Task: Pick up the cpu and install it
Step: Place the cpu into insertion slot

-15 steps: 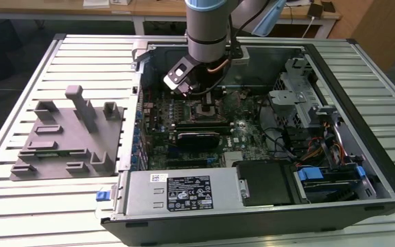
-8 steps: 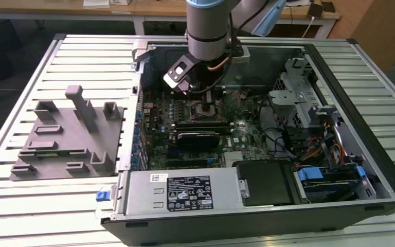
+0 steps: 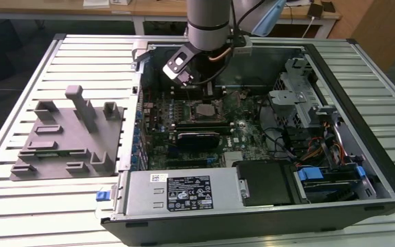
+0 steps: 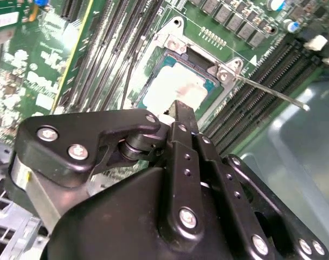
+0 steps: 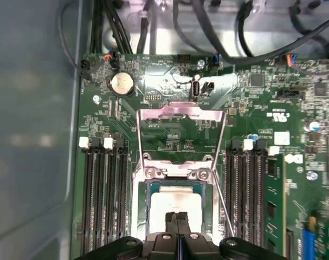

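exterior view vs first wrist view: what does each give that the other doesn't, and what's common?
Exterior view adds: the grey fixture block on the slatted table, the power supply, and the arm reaching down into the case.
First wrist view adds: the coin cell, the load plate flipped open, and the pincer shut, tips over the cpu.
Shared: the cpu lying in its socket on the green motherboard.

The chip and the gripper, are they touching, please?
Cannot tell: in the first wrist view the gripper overlaps the chip, hiding any contact or gap.
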### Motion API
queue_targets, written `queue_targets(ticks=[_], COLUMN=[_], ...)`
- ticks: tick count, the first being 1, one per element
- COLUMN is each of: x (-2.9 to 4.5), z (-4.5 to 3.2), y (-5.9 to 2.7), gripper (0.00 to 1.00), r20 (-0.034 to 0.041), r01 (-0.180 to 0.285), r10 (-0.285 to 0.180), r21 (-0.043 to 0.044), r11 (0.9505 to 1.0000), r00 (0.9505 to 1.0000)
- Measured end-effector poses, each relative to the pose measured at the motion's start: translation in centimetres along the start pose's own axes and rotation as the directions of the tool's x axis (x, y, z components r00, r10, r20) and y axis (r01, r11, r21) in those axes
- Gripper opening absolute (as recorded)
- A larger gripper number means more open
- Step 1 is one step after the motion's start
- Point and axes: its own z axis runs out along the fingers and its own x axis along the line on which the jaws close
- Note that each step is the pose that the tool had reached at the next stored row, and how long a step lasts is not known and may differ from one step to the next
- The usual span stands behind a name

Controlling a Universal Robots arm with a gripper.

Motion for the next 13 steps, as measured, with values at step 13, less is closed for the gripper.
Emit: queue_targets(ticks=[13], x=[0.06], z=[-3.75], y=[0.25], gripper=[0.11], r20=[0.0001], r01=[0.0], r10=[0.0], r21=[-0.0045], r11=[1.0], r00=[1.0])
